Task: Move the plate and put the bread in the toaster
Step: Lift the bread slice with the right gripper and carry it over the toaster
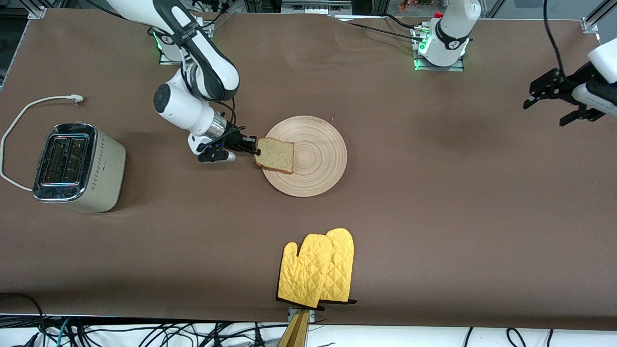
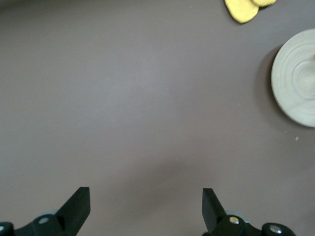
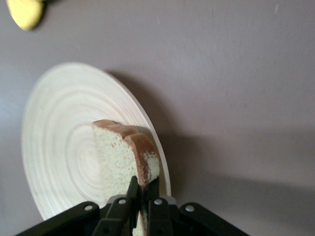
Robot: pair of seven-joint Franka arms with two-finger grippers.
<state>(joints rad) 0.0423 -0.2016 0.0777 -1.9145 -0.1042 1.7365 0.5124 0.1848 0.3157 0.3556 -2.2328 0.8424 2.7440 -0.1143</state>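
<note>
The round pale wooden plate [image 1: 311, 156] lies mid-table. My right gripper [image 1: 254, 146] is shut on the edge of the bread slice [image 1: 275, 154] and holds it tilted over the plate's rim on the side toward the toaster. In the right wrist view the fingers [image 3: 133, 189] pinch the bread's brown crust [image 3: 142, 157] above the plate [image 3: 54, 142]. The cream toaster [image 1: 77, 166] with a chrome top stands at the right arm's end of the table, both slots empty. My left gripper [image 1: 547, 99] is open and empty, up over the left arm's end of the table; its wrist view shows the plate's edge [image 2: 295, 78].
A pair of yellow oven mitts [image 1: 318, 267] lies near the table's front edge, nearer to the front camera than the plate. The toaster's white cord [image 1: 29, 108] loops toward the back. Brown table surface lies between the plate and the toaster.
</note>
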